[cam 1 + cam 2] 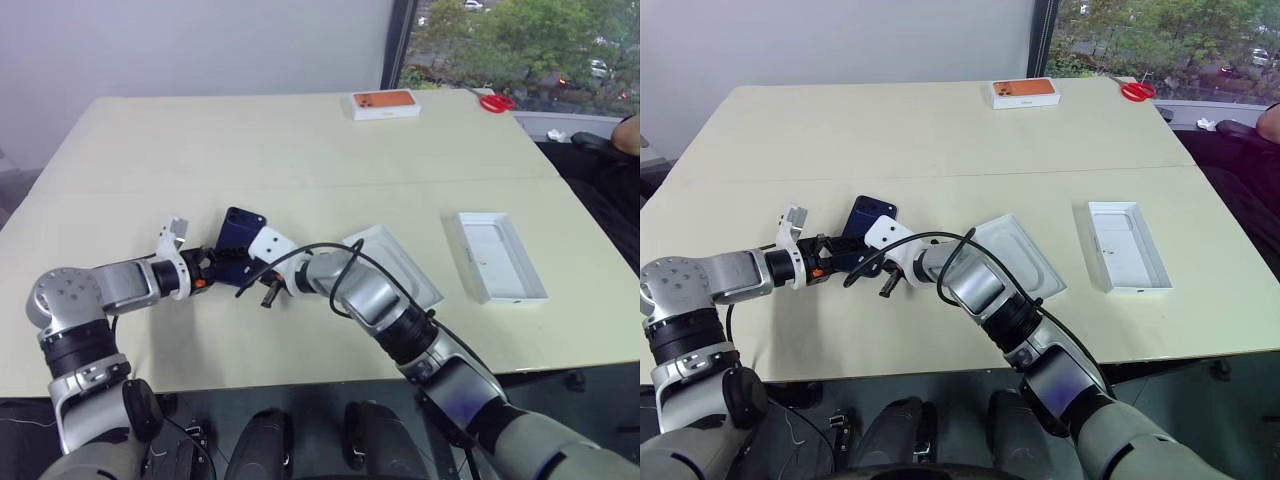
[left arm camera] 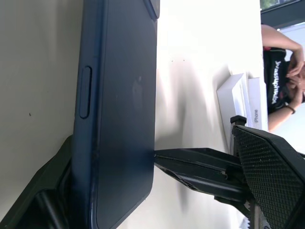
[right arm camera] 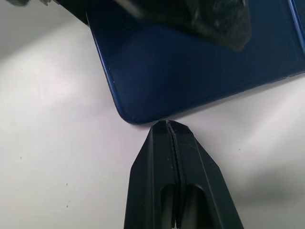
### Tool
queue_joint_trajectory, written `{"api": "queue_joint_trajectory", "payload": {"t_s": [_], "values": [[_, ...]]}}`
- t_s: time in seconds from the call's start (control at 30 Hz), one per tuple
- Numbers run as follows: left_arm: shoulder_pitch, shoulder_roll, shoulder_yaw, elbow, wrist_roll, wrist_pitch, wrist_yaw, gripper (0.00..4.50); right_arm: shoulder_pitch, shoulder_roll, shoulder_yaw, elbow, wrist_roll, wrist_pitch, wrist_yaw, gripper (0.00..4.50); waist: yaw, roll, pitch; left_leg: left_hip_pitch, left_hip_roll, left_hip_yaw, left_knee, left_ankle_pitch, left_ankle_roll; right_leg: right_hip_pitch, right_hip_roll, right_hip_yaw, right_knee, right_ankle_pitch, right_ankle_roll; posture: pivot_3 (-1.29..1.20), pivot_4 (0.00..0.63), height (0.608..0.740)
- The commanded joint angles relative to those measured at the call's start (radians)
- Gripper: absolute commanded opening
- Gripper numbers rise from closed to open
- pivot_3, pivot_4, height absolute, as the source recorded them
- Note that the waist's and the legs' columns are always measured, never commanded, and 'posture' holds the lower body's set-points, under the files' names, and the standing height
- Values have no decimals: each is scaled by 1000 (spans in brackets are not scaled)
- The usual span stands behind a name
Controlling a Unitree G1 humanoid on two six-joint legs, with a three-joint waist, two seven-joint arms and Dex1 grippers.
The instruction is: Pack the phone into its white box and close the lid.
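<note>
Left wrist view puts the phone [image 2: 116,109] between the wide-spread fingers of the left gripper [image 1: 212,265]: one finger lies under it against the desk [image 1: 300,150], the other stands clear of its glossy back, so the jaws are released and nothing is clamped yet. From the head views the phone lies on the near-left part of the desk, its camera corner pointing far. The right gripper [image 3: 171,143] has its jaws clenched on nothing, tips pressed together just at the phone's near rounded corner, probably steadying or nudging it.

The step in hand looks like securing the phone for pickup. Next the left jaws would need to close across the phone's thickness, then the right gripper must back off before any lift.

Just right of the phone, partly under the right forearm, a shallow white tray [image 1: 400,262] lies open; I judge it to be the white box. Farther right sits another white tray, likely the lid [image 1: 495,255], well apart. An orange-topped box [image 1: 384,102] and red scissors [image 1: 497,101] sit at the far edge, out of the way. The desk between phone and tray is short and bare, though the right arm crosses it.
</note>
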Motion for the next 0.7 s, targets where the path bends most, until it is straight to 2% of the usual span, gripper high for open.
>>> {"api": "queue_joint_trajectory", "payload": {"t_s": [0.03,0.47,0.57,0.7], "values": [[5,33,-13,54,38,8,-1,4480,6,-6,-12,-61,-5,9,5,3,-1,0,0,0,0,0,0,0,0,0,0,0,0,0,0,0,150,740],[-84,106,-59,180,113,-18,-86,4480,29,-37,-14,-120,-10,40,5,3,-3,0,0,0,0,0,-2,0,-1,-1,0,0,0,0,0,0,150,740],[-85,111,-83,173,127,-19,-111,3605,31,-43,-17,-134,-9,49,6,0,-2,0,0,0,0,0,-2,1,-1,-2,0,0,0,0,0,0,150,740],[-88,108,-85,167,149,-18,-133,1618,34,-49,-18,-148,-9,56,6,0,-2,0,0,-2,0,0,-3,1,-1,-4,-1,0,0,0,0,0,150,740]]}}
